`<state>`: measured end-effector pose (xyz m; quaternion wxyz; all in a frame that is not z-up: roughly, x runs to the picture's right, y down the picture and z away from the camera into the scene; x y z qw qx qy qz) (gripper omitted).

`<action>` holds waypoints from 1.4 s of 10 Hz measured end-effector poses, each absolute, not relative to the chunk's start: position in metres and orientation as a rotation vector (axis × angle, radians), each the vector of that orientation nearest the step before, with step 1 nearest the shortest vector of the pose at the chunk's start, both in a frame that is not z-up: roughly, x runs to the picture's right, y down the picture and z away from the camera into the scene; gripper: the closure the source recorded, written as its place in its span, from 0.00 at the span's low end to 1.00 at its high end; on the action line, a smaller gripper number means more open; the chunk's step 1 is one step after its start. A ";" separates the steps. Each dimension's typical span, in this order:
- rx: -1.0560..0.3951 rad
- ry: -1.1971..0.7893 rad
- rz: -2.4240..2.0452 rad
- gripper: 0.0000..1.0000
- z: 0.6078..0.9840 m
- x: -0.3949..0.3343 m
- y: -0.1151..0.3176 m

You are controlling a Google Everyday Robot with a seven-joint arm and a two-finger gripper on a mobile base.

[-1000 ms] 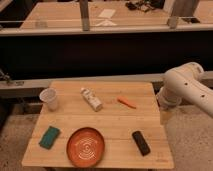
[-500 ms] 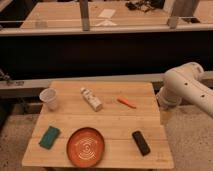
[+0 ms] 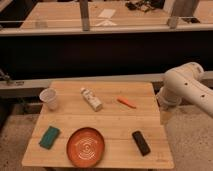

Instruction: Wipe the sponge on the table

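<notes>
End effector (image 3: pixel 165 116), state unclear, beside table (image 3: pixel 116 121) with one sponge (image 3: pixel 49 136), one plate (image 3: pixel 86 147), one cup (image 3: pixel 49 98).

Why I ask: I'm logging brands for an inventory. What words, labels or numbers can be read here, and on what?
Nothing here can be read.
White bottle: any label is too blurred to read.
White sheets on the far bench: no legible marks.
Sponge, cup, orange plate, black block: no lettering shows.
Pincer, hanging beside the right edge of the table: no marking shows.
</notes>
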<state>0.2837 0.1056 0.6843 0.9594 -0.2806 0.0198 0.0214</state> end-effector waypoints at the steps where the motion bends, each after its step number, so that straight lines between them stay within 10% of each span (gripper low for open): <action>1: -0.570 0.040 0.039 0.20 0.684 0.283 0.107; 14: -0.552 -0.017 -0.212 0.20 0.671 0.184 0.109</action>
